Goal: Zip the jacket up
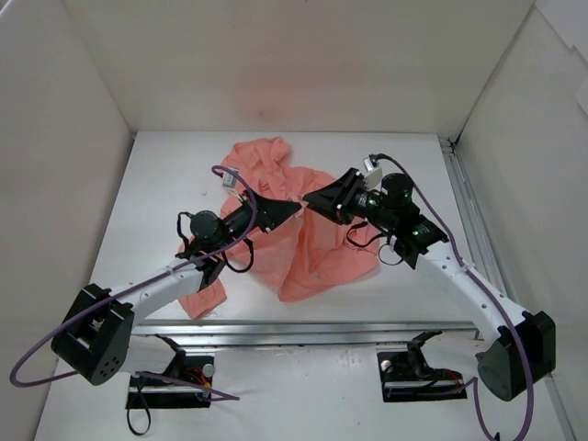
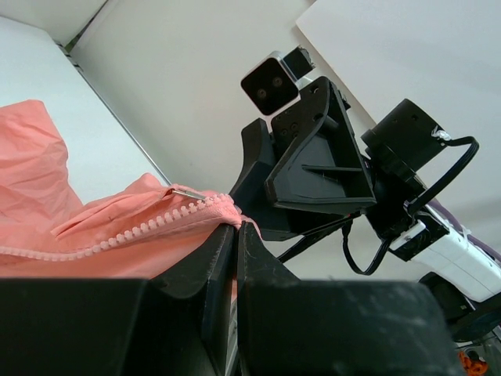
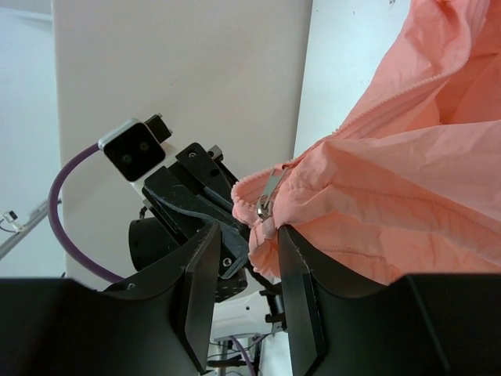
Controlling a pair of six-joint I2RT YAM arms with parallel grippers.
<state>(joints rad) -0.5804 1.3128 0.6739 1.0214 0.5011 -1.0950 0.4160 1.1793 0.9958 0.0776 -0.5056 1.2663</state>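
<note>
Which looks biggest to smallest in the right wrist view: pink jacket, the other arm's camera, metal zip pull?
1. jacket, largest
2. camera, middle
3. zip pull, smallest, though it sits nearer the lens than the camera

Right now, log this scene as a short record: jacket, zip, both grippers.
jacket: pink, crumpled on the table, one edge lifted between the arms
left gripper: shut on the lifted jacket edge
right gripper: jaws apart, either side of the fabric by the pull
pull: metal, at the end of the lifted edge
teeth: one bare row along that edge, unjoined
task: not yet zipped
</note>
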